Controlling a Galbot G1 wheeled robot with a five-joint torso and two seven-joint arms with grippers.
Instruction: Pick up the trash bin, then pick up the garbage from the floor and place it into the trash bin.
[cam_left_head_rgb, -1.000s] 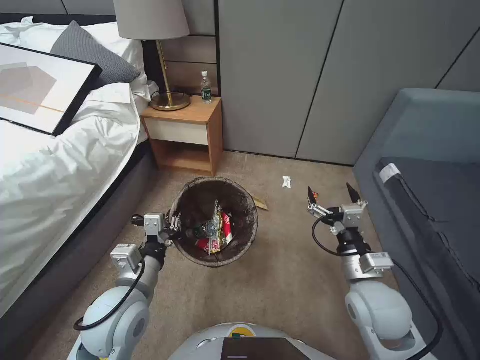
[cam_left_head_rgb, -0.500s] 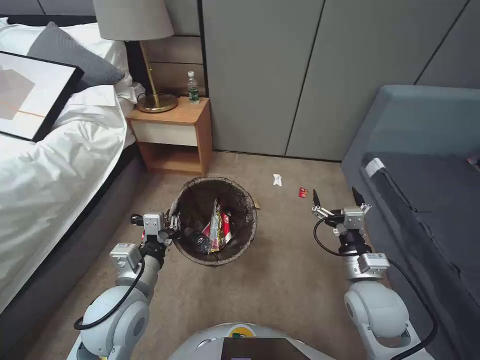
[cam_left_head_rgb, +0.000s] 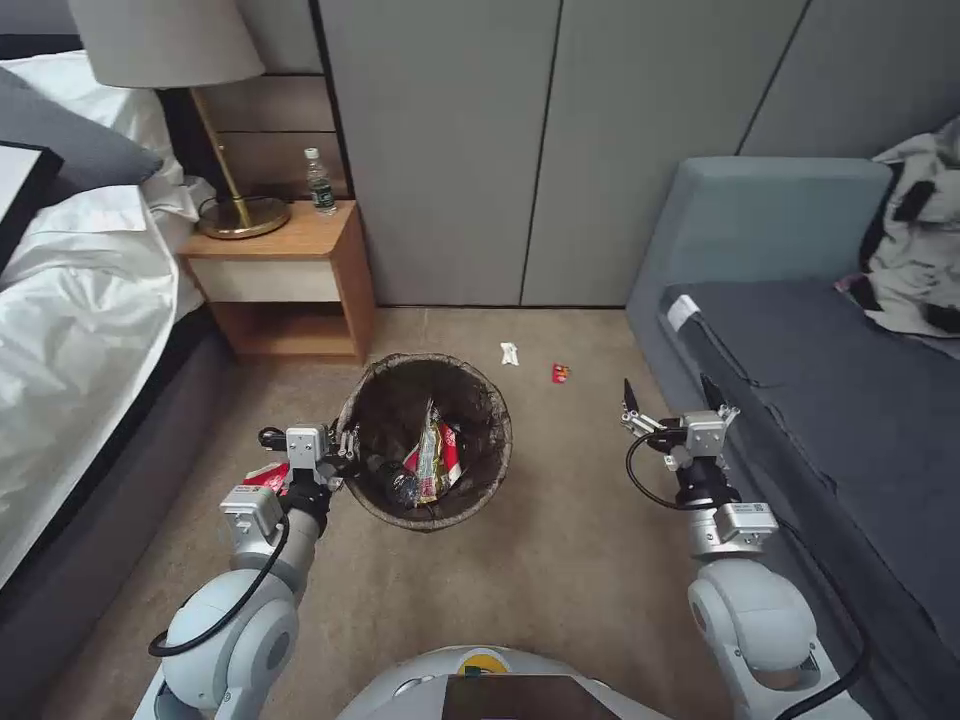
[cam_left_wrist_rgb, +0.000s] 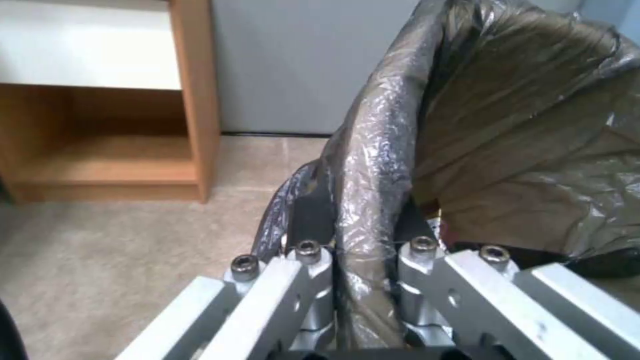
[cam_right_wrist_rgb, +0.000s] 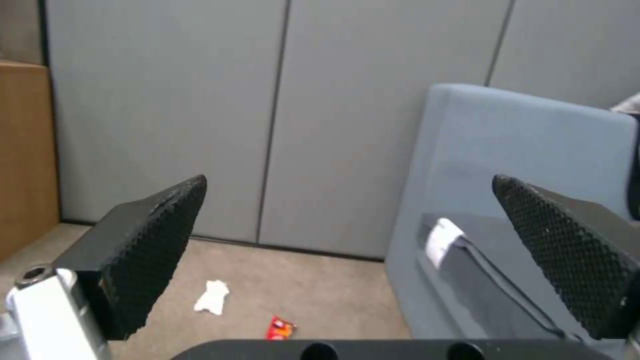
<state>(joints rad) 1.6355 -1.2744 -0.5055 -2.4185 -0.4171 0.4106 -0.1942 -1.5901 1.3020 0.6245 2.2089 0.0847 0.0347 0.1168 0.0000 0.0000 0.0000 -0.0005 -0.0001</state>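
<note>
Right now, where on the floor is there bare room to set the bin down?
Bare carpet lies between the trash bin and the sofa. Ahead, a white scrap and red packet litter it; another red packet crowds the bed side.

Grey panelled wall (cam_left_head_rgb: 480, 150), wooden nightstand (cam_left_head_rgb: 290, 275) with brass lamp (cam_left_head_rgb: 190, 80), white-sheeted bed (cam_left_head_rgb: 70, 300), blue-grey sofa (cam_left_head_rgb: 800, 300)

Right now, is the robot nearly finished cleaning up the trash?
Partly. Done: the left gripper is clamped on the rim of the trash bin, and red packets already lie inside. In hand: the right gripper is open and empty, held above the carpet beside the sofa. Left: a white paper scrap and a small red wrapper still on the floor ahead.
</note>
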